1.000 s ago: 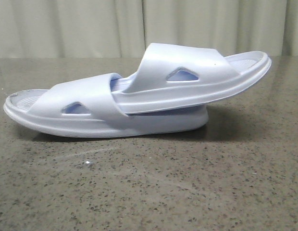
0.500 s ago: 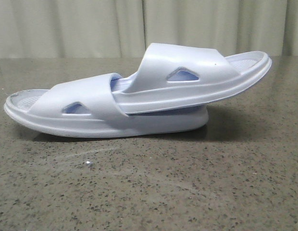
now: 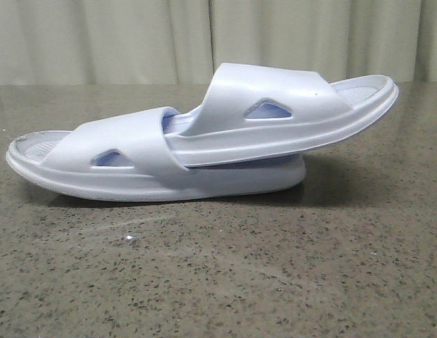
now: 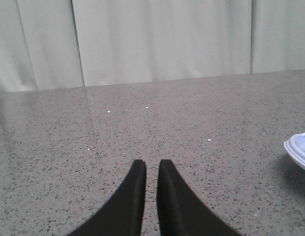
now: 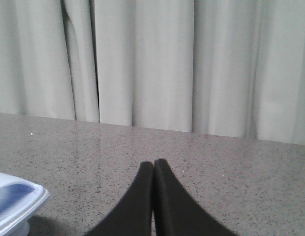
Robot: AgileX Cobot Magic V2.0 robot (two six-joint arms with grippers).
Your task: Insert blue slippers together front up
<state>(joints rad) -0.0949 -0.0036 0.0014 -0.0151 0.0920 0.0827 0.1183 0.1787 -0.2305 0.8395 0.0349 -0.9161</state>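
The two blue slippers lie nested on the speckled table in the front view. The lower slipper (image 3: 77,179) rests flat. The upper slipper (image 3: 275,105) has its heel end tucked under the lower one's strap, and its other end is raised to the right. My left gripper (image 4: 152,164) is shut and empty, with a thin slit between the fingers, low over bare table; a slipper end (image 4: 300,150) shows to one side. My right gripper (image 5: 153,163) is shut and empty, and a slipper end (image 5: 17,201) shows beside it. Neither gripper appears in the front view.
The grey speckled stone table (image 3: 225,274) stretches all round the slippers. A pale pleated curtain (image 3: 134,35) hangs behind the table's far edge. No other objects show.
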